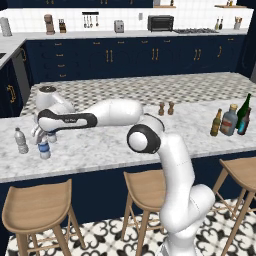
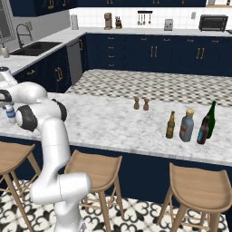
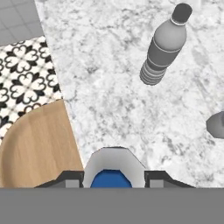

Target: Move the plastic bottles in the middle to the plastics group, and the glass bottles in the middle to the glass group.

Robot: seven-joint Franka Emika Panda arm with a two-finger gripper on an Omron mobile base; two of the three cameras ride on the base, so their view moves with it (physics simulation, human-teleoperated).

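Marble worktop (image 1: 100,145) in a navy kitchen, wooden stools (image 1: 37,207) along its near edge. At the far left end, jaws (image 1: 44,142) pinching the blue-labelled plastic bottle (image 1: 44,149), upright, base at the marble. Plain greyish bottle (image 1: 20,140) standing just beside it. Well apart to the right: olive-brown bottle (image 1: 216,123), squat grey-blue bottle (image 1: 229,120), then green wine bottle (image 1: 245,111) with dark brown bottle (image 1: 244,122)
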